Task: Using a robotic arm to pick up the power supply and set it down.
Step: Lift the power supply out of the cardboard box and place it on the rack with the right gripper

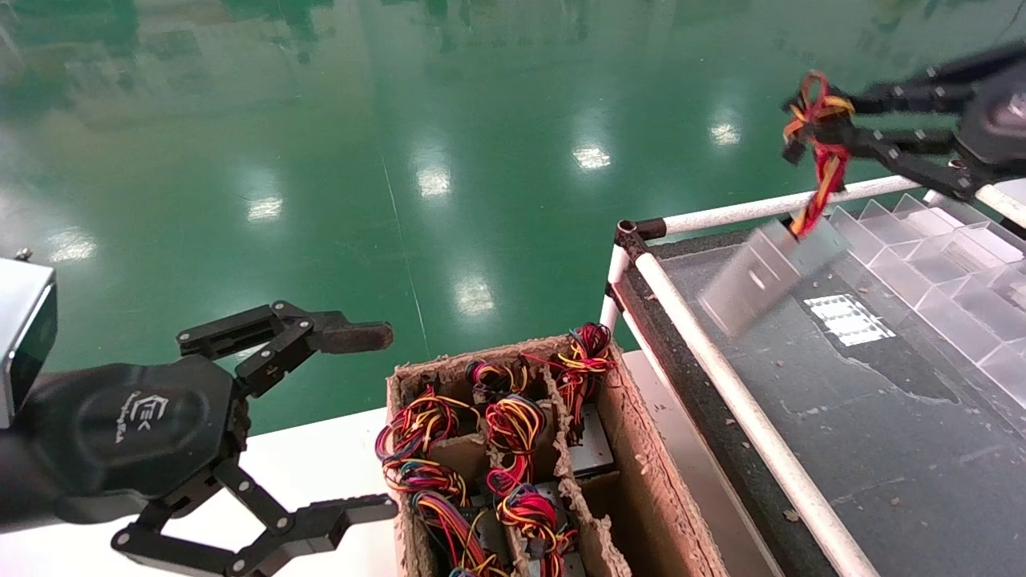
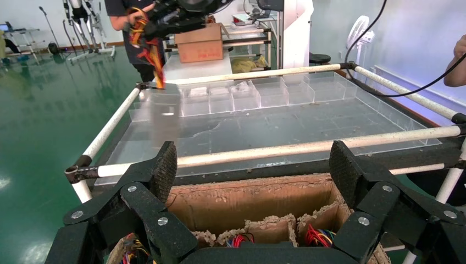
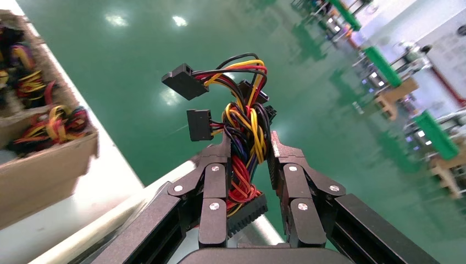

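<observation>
The power supply (image 1: 760,276), a small grey metal box, hangs tilted in the air over the far left corner of the rail-framed table. It dangles from its red, yellow and black wire bundle (image 1: 819,136). At the upper right of the head view, my right gripper (image 1: 822,124) is shut on that bundle. The right wrist view shows the wires (image 3: 244,126) squeezed between the right gripper's (image 3: 248,151) fingers, with black connectors sticking out beyond them. My left gripper (image 1: 373,421) stands wide open at the lower left beside the cardboard box, holding nothing.
A brown cardboard box (image 1: 641,481) with dividers holds several more wired units just right of my left gripper. Right of it is a table framed with white pipe (image 1: 745,409), bearing clear plastic dividers (image 1: 946,264). Green floor lies beyond. A person (image 2: 118,8) stands past the table.
</observation>
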`<state>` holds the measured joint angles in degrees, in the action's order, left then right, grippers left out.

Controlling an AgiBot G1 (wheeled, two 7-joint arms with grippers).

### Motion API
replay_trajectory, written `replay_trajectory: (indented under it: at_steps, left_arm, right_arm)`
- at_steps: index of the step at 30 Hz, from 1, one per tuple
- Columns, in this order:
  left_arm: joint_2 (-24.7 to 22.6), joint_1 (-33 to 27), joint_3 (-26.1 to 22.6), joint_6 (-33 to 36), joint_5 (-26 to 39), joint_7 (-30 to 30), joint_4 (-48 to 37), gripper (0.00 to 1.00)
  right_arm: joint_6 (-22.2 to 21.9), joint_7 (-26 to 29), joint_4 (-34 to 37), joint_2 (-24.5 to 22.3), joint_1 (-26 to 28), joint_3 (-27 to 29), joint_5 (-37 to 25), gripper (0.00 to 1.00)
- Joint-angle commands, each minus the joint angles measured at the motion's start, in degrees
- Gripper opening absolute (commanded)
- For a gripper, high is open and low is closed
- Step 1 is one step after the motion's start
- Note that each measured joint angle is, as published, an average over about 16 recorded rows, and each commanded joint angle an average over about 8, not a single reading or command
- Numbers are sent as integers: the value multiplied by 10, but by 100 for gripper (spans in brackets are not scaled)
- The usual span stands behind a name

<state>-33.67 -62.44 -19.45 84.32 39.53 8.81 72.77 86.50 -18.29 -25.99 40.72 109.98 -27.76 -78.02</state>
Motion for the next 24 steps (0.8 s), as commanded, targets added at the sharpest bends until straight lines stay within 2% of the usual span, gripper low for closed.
replay_trajectory:
  at_steps: [1,9,24]
  left_arm:
    - [0,0,0,0,0,0,0,100]
    - [0,0,0,0,0,0,0,100]
    - [0,0,0,0,0,0,0,100]
  right_arm:
    - [12,0,12,-10,7,-5,-9,0]
    - [36,0,8,-39,-1,-18,-11,0]
    - [25,-1,-8,-64,-30,-25,17,0]
